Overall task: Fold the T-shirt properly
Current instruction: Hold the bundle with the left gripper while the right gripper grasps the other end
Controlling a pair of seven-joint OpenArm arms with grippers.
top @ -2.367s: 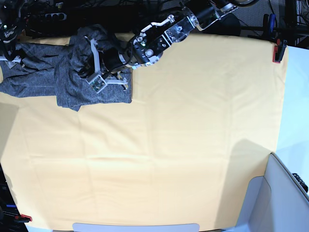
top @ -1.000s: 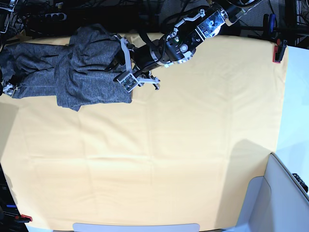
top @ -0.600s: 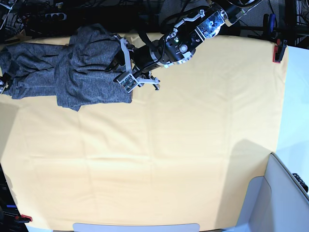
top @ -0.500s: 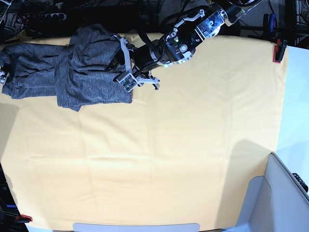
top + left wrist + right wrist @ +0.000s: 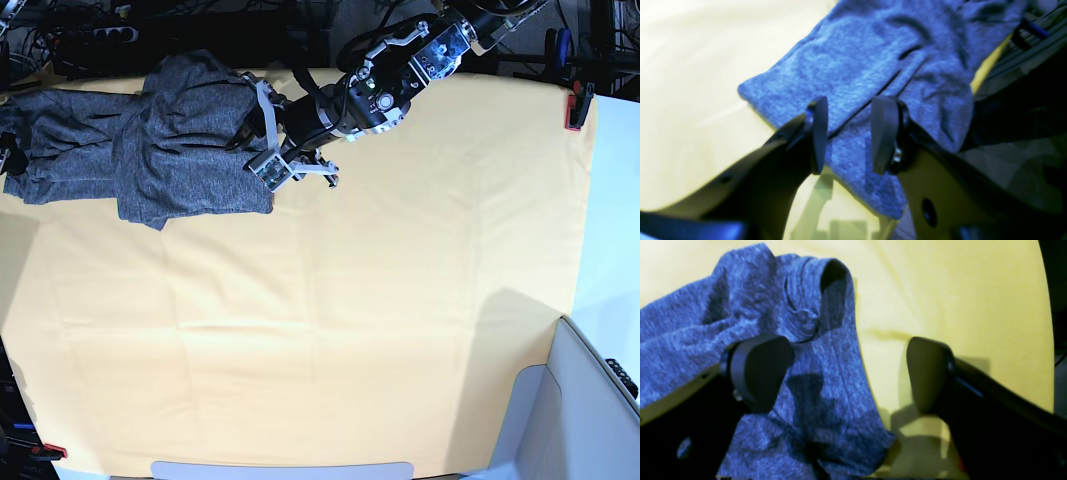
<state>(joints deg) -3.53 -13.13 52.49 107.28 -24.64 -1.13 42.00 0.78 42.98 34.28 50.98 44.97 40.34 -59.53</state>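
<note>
The grey T-shirt [image 5: 150,150] lies crumpled at the far left of the yellow cloth [image 5: 380,300], its sleeves bunched toward the left edge. My left gripper [image 5: 264,135] reaches in from the top right and stands at the shirt's right edge. In the left wrist view this left gripper [image 5: 850,133] is open, hovering over a folded corner of the T-shirt [image 5: 873,60] with nothing pinched. My right gripper [image 5: 843,373] is wide open at the shirt's left end, one finger over a rumpled cuff of the T-shirt [image 5: 800,316] and the other over bare cloth.
Red clamps [image 5: 575,110] [image 5: 50,452] pin the cloth at the far right and near left corners. A pale grey bin [image 5: 590,400] stands at the bottom right. Dark cables and gear [image 5: 120,35] run along the far edge.
My left gripper has drawn back rightward from on top of the shirt to its right edge. The right gripper has shifted down along the left edge, and the shirt's left end has moved slightly.
</note>
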